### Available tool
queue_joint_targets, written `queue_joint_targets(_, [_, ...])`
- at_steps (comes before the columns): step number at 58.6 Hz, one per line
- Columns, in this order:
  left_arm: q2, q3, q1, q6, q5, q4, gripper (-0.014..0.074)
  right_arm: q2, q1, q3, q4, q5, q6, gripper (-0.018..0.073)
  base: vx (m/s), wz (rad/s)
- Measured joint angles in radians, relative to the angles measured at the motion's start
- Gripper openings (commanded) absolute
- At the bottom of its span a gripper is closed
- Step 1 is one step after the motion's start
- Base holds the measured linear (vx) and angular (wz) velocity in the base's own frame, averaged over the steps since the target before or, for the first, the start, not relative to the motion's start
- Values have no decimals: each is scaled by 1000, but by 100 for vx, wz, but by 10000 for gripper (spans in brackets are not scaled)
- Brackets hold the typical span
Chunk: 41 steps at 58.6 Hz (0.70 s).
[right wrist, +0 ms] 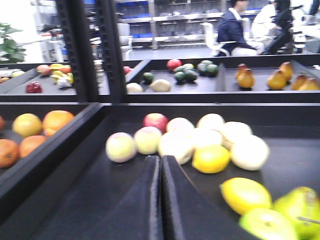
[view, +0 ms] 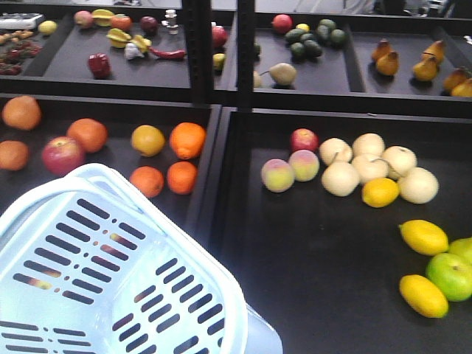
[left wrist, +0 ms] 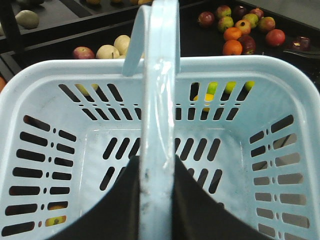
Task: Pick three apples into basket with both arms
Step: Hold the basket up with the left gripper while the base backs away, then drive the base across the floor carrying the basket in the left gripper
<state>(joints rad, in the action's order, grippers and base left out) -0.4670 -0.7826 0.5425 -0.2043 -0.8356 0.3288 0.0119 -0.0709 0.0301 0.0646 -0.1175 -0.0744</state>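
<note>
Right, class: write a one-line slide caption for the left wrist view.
Black left fingers clamp the loop handle of a pale blue slotted plastic basket.

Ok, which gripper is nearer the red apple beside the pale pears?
Right. The right gripper has the apple close ahead; left gripper holds the basket handle, apple beyond its far rim.

Left gripper [left wrist: 159, 167]: two black fingers [left wrist: 112, 210], one each side of the basket handle [left wrist: 161, 90], closed against it. Right gripper [right wrist: 161, 165]: two black fingers [right wrist: 137, 210] pressed together, only a thin seam between, holding nothing.
</note>
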Motion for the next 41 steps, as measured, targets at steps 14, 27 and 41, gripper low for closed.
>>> queue_joint_targets(14, [0, 0, 0, 0, 0, 0, -6, 0, 0, 0, 0, 0, 0, -9, -9, 41])
queue_joint_targets(27, [0, 0, 0, 0, 0, 0, -6, 0, 0, 0, 0, 0, 0, -9, -12, 47])
queue_joint_targets(41, [0, 0, 0, 0, 0, 0, -6, 0, 0, 0, 0, 0, 0, -9, -13, 51])
